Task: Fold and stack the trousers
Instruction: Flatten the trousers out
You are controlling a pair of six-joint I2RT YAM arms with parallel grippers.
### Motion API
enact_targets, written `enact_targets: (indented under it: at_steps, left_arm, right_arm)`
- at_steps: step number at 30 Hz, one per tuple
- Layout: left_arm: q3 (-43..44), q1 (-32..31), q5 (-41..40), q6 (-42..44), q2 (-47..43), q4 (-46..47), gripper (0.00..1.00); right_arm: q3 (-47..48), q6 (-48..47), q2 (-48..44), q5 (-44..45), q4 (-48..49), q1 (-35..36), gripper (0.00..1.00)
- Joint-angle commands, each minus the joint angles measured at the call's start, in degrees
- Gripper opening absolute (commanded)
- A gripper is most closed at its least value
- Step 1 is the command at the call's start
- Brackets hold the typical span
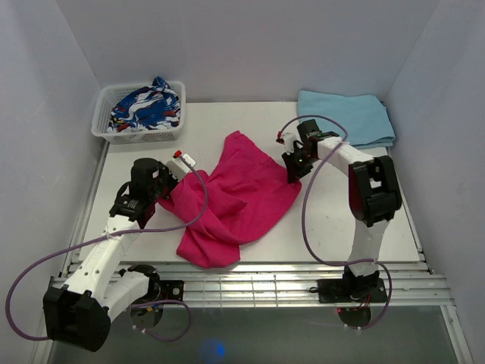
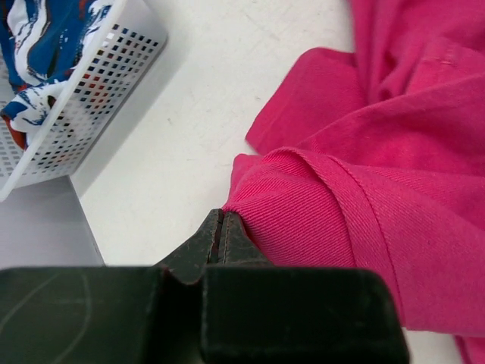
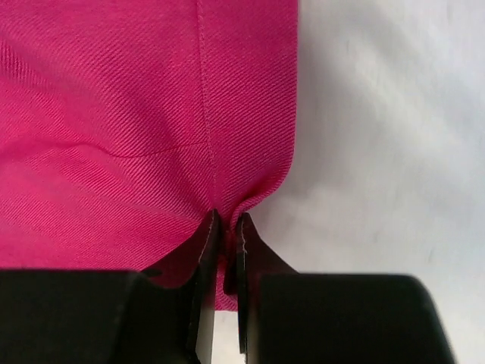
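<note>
The magenta-pink trousers (image 1: 235, 199) lie crumpled in the middle of the white table. My left gripper (image 1: 171, 184) is at their left edge, shut on a folded hem of the trousers (image 2: 303, 212), with the fabric bunched at the tips of the left gripper (image 2: 222, 216). My right gripper (image 1: 292, 171) is at their right edge, where the jaws of the right gripper (image 3: 226, 220) are pinched on a fold of the trousers (image 3: 136, 114) beside a seam. In the right wrist view, bare table lies to the right of the cloth.
A white basket (image 1: 135, 135) at the back left holds a blue-white-red patterned garment (image 1: 148, 105); the basket (image 2: 83, 91) is also in the left wrist view. A folded light blue cloth (image 1: 348, 115) lies at the back right. White walls enclose the table.
</note>
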Motion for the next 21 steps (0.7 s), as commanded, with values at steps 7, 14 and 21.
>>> enact_targets:
  at_steps: [7, 14, 21]
  left_arm:
    - [2.8, 1.6, 1.3, -2.4, 3.3, 7.9, 0.0]
    - [13.9, 6.4, -4.5, -1.5, 19.0, 23.2, 0.0]
    - [39.6, 13.0, -0.7, -7.1, 30.4, 21.1, 0.0]
  right_arm:
    - [-18.1, -10.7, -29.3, 4.9, -11.3, -17.4, 0.08]
    - [-16.1, -13.8, -33.5, 2.8, -14.2, -25.1, 0.08]
    - [-7.5, -10.6, -29.7, 1.6, -14.9, -27.1, 0.08]
